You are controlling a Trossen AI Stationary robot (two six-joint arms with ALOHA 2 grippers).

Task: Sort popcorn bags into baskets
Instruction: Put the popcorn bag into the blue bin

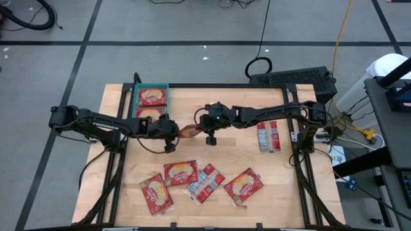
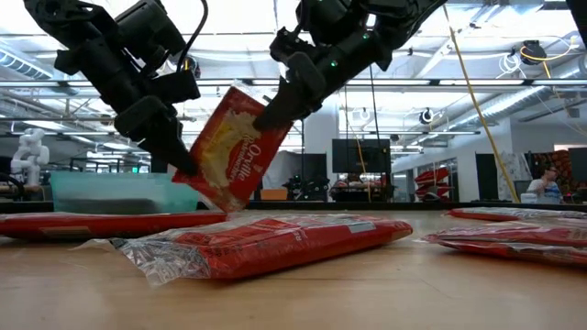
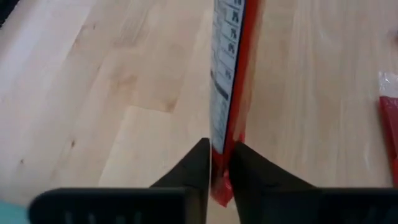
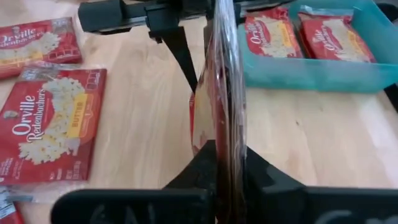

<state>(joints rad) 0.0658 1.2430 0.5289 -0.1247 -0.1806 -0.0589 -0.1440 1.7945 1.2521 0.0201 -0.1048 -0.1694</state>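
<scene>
One red popcorn bag (image 1: 188, 131) is in the air over the middle of the table, between both grippers. My left gripper (image 1: 171, 135) is opening at its left end and my right gripper (image 1: 200, 127) is shut on its right end. In the low view the bag (image 2: 234, 147) is tilted, clear of the table. The teal tray (image 1: 136, 102) stands at the far left with two red bags (image 1: 152, 97) lying flat inside it. Several more bags (image 1: 180, 172) lie flat on the near half of the table. My left gripper has the bag's lower left edge (image 3: 222, 134) between its two fingers, which slant down from the table's left (image 2: 170, 137). The bag stands edge-on between the fingers, lifted clear. My right gripper pinches the bag's upper right edge (image 4: 225, 134) between its two fingers, which slant down from the table's right (image 2: 280, 105). The bag is tilted, its right end higher than its left, with nothing of it on the table.
One bag (image 1: 268, 136) lies alone toward the right side. A bag in clear wrap (image 2: 266, 243) lies close to the low camera. Bare wood (image 1: 225, 154) shows under the held bag. A black frame (image 1: 225, 85) runs along the far edge.
</scene>
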